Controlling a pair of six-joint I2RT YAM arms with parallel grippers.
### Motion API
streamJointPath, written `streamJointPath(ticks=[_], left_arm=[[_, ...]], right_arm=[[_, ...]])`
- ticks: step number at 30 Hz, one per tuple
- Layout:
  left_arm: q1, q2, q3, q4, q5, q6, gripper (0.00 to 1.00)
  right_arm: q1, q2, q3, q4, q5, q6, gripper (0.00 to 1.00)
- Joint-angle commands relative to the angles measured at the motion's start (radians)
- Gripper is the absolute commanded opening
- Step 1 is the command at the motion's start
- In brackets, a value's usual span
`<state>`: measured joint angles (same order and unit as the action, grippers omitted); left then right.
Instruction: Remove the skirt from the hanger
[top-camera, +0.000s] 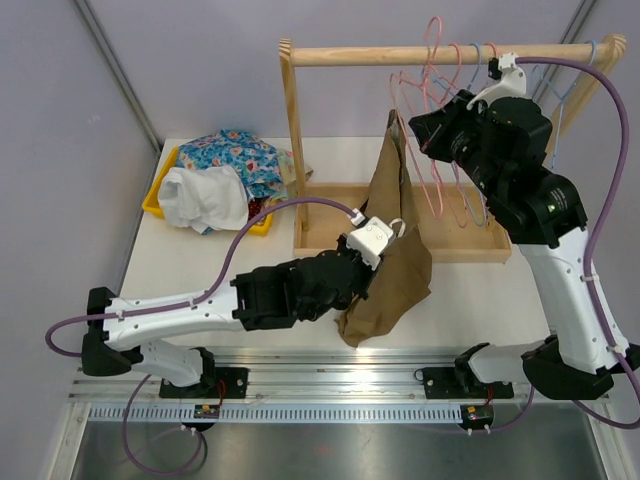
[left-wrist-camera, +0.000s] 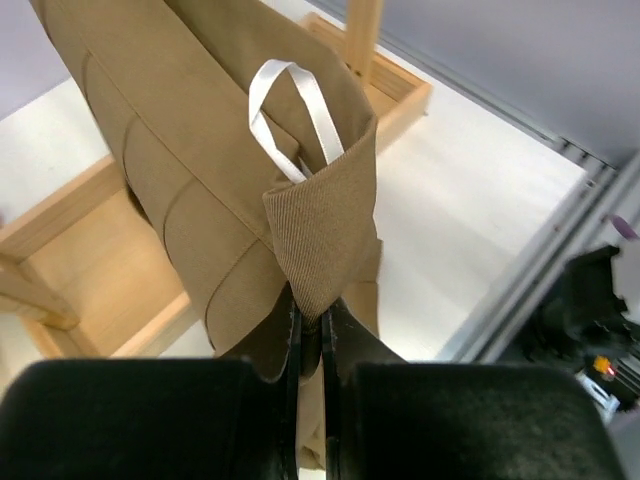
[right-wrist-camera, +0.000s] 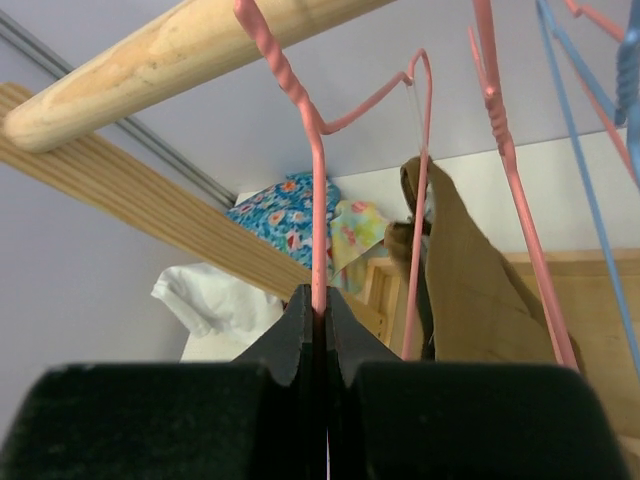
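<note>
While the tan corduroy skirt (top-camera: 405, 275) is hung by one top corner from the far end of the pink wire hanger (right-wrist-camera: 318, 200), a fold of its waistband is pinched btwn the shut jaws of the L gripper (left-wrist-camera: 310, 325), just below a white ribbon loop (left-wrist-camera: 295, 110). The skirt's lower part is draped over the front edge of the flat wooden base tray (top-camera: 470, 248) & onto the white table (top-camera: 200, 265). The hanger's wire is clamped by the R gripper (right-wrist-camera: 320, 310), jaws pressed tight on it, under the round wooden rail (top-camera: 400, 55). Other wire hangers (right-wrist-camera: 498, 120), pink & blue, are hung alongside. At far left a yellow bin (top-camera: 152, 195) w/ floral & white cloths is seen.
</note>
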<state>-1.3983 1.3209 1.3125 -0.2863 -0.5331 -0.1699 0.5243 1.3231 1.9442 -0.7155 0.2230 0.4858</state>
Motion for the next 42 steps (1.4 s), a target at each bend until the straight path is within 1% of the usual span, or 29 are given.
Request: streamJointPath(ticks=[1, 5, 7, 8, 10, 11, 13, 14, 15, 16, 17, 18, 20, 22, 23, 24, 26, 28, 29, 30, 31, 32, 34, 36, 37, 39, 40, 41, 42], left_arm=[[0.041, 0.041, 0.109, 0.000, -0.119, -0.026, 0.00], [0.113, 0.096, 0.198, -0.020, -0.156, -0.019, 0.00], [0.160, 0.130, 0.269, -0.036, -0.183, 0.001, 0.00], [0.195, 0.138, 0.290, -0.039, -0.183, 0.021, 0.00], [0.231, 0.167, 0.365, -0.060, -0.203, 0.033, 0.00], [0.273, 0.176, 0.393, -0.068, -0.203, 0.044, 0.00], [0.318, 0.205, 0.473, -0.108, -0.223, 0.047, 0.00], [0.361, 0.212, 0.499, -0.126, -0.241, 0.046, 0.00], [0.377, 0.213, 0.519, -0.142, -0.254, 0.049, 0.00], [0.390, 0.199, 0.542, -0.139, -0.264, 0.055, 0.00], [0.409, 0.187, 0.544, -0.126, -0.283, 0.079, 0.00], [0.416, 0.169, 0.538, -0.090, -0.292, 0.093, 0.00], [0.433, 0.121, 0.524, -0.057, -0.326, 0.137, 0.00], [0.449, 0.107, 0.528, -0.053, -0.337, 0.162, 0.00], [0.467, 0.106, 0.540, -0.059, -0.359, 0.199, 0.00], [0.478, 0.107, 0.547, -0.086, -0.366, 0.207, 0.00], [0.510, 0.094, 0.538, -0.111, -0.387, 0.210, 0.00], [0.527, 0.060, 0.496, -0.097, -0.392, 0.214, 0.00], [0.544, 0.042, 0.470, -0.082, -0.392, 0.217, 0.00], [0.555, 0.005, 0.418, -0.062, -0.392, 0.216, 0.00], [0.576, -0.006, 0.404, -0.062, -0.393, 0.204, 0.00], [0.587, -0.015, 0.387, -0.068, -0.393, 0.193, 0.00], [0.599, -0.032, 0.341, -0.080, -0.390, 0.176, 0.00], [0.604, -0.040, 0.311, -0.079, -0.399, 0.175, 0.00], [0.607, -0.046, 0.277, -0.073, -0.410, 0.173, 0.00], [0.633, -0.048, 0.261, -0.079, -0.470, 0.184, 0.00], [0.677, -0.058, 0.258, -0.089, -0.467, 0.175, 0.00], [0.702, -0.071, 0.261, -0.105, -0.450, 0.144, 0.00], [0.726, -0.083, 0.264, -0.125, -0.427, 0.130, 0.00]], right_arm=[[-0.006, -0.088, 0.009, 0.036, -0.080, 0.059, 0.00], [-0.004, -0.201, -0.070, -0.038, -0.169, 0.137, 0.00], [-0.004, -0.231, -0.091, -0.085, -0.218, 0.157, 0.00], [-0.006, -0.251, -0.084, -0.105, -0.249, 0.168, 0.00], [-0.006, -0.262, -0.061, -0.179, -0.289, 0.180, 0.00], [-0.006, -0.268, -0.033, -0.203, -0.307, 0.188, 0.00], [-0.006, -0.260, 0.004, -0.295, -0.373, 0.192, 0.00], [-0.004, -0.243, 0.039, -0.329, -0.402, 0.188, 0.00], [-0.006, -0.231, 0.057, -0.414, -0.436, 0.183, 0.00], [-0.006, -0.222, 0.065, -0.452, -0.442, 0.180, 0.00], [-0.004, -0.217, 0.058, -0.479, -0.441, 0.166, 0.00], [-0.006, -0.222, 0.042, -0.516, -0.407, 0.162, 0.00], [-0.006, -0.254, -0.008, -0.529, -0.367, 0.151, 0.00], [-0.006, -0.265, -0.008, -0.547, -0.346, 0.157, 0.00], [-0.006, -0.266, 0.019, -0.555, -0.353, 0.157, 0.00], [-0.006, -0.263, 0.042, -0.571, -0.382, 0.160, 0.00], [-0.006, -0.230, 0.157, -0.605, -0.431, 0.168, 0.00], [-0.006, -0.165, 0.264, -0.645, -0.514, 0.187, 0.00], [-0.006, -0.144, 0.370, -0.665, -0.545, 0.198, 0.00], [-0.004, -0.128, 0.410, -0.683, -0.620, 0.210, 0.00], [-0.004, -0.108, 0.462, -0.682, -0.661, 0.244, 0.00], [-0.006, -0.104, 0.470, -0.665, -0.735, 0.263, 0.00], [-0.006, -0.116, 0.452, -0.629, -0.806, 0.322, 0.00], [-0.004, -0.127, 0.406, -0.584, -0.878, 0.347, 0.00], [-0.004, -0.122, 0.404, -0.588, -0.890, 0.350, 0.00], [-0.004, -0.105, 0.432, -0.657, -0.896, 0.330, 0.00], [-0.006, -0.087, 0.471, -0.694, -0.880, 0.292, 0.00], [-0.006, -0.081, 0.490, -0.760, -0.829, 0.272, 0.00], [-0.006, -0.078, 0.499, -0.786, -0.803, 0.249, 0.00]])
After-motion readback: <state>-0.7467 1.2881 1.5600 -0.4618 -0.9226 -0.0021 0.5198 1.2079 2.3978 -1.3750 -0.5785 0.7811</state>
